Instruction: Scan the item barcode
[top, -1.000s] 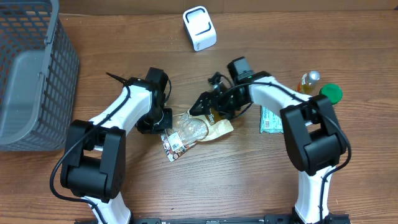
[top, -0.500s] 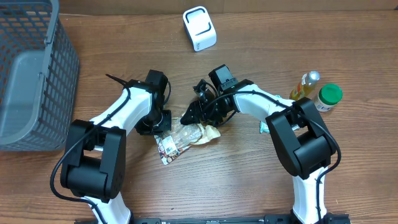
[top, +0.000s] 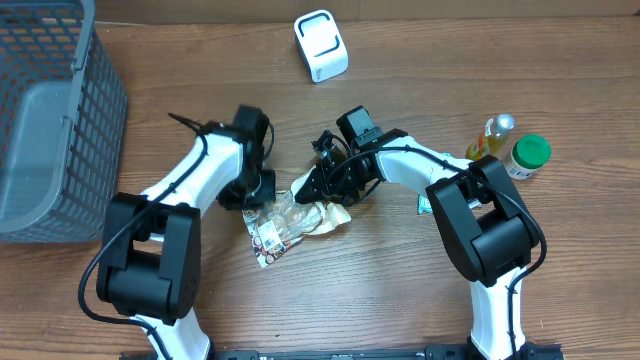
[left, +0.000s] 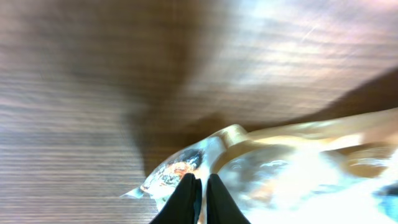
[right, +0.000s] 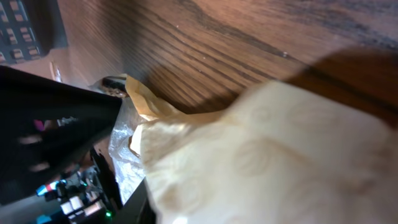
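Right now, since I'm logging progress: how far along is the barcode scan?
Done: the left gripper is at the snack packet but holds nothing. In hand: the right gripper is at the packet's other end, its grip unclear. Left: lifting the packet and presenting its barcode to the white scanner, which stands apart, further back.

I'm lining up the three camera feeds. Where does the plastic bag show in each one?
Overhead: the plastic bag lies mid-table, between the two arms.
Left wrist: lower right, clear film with a cream edge.
Right wrist: its cream side fills the lower right.
Shared landmark: the wooden table under the bag, in all three views.
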